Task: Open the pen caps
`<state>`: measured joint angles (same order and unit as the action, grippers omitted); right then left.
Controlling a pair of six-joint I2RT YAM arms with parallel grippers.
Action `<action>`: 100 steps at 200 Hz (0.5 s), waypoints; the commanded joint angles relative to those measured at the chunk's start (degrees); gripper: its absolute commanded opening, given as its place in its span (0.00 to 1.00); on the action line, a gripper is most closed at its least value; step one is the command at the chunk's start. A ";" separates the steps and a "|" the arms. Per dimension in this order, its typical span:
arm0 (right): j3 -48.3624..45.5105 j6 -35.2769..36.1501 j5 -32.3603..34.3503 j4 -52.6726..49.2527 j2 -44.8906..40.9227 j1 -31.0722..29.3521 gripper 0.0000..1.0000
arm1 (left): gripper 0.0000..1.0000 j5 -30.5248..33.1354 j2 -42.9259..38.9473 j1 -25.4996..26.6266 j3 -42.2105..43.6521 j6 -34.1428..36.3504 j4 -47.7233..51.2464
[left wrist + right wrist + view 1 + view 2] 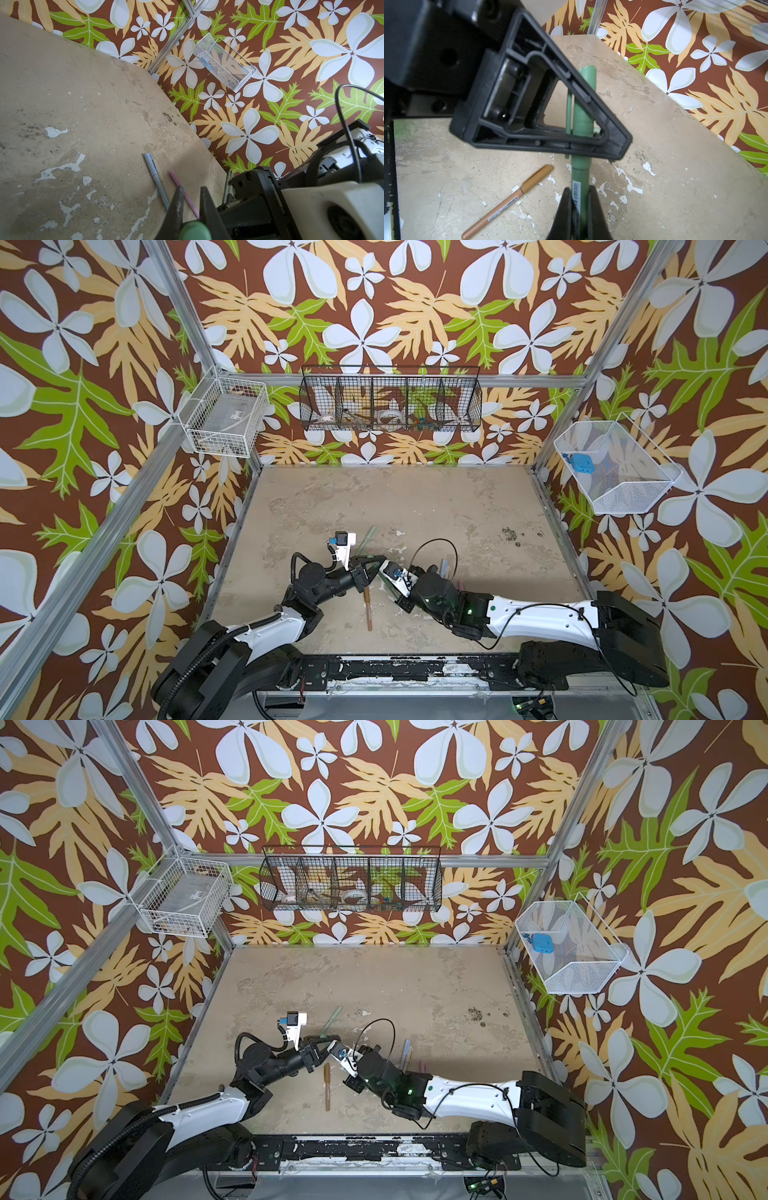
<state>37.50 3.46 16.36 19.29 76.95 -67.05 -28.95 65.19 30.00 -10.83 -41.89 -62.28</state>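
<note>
Low centre in both top views, the arms meet tip to tip. The right pincer (579,190) clamps a green pen (579,176) by its body. The left pincer (192,190), apparently, clamps its green cap (586,83). The pen's long axis runs straight between them.

- Green cap (586,87): matte tube with thin clip, still seated on green pen (580,187), raised in the air at the middle, cap end leftward.
- Brown cap (538,175): golden brown, clipped, still on its tan pen (500,209), lying flat just near of that, cap end far.
- Light blue cap (149,163): still on, flat to the right, beige cap (156,167) tight alongside.
- Pink cap (174,176): just beside those, seam unclear.
</note>
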 commanded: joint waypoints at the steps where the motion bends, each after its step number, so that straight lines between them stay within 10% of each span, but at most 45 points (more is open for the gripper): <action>1: -1.00 0.83 -5.73 -9.22 -0.63 1.42 0.00 | 0.00 6.62 -0.63 -0.81 -0.05 0.59 -4.98; 54: -2.73 -2.39 -34.11 -8.27 -3.30 11.57 0.00 | 0.00 6.50 -1.20 -1.08 0.03 0.60 -4.86; 100: 0.76 0.76 -1.67 -12.75 0.92 2.65 0.00 | 0.00 6.50 -1.14 -1.17 -0.05 0.67 -4.78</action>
<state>37.06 2.07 -1.23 18.61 75.09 -60.16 -29.36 64.38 29.65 -10.79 -41.93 -62.11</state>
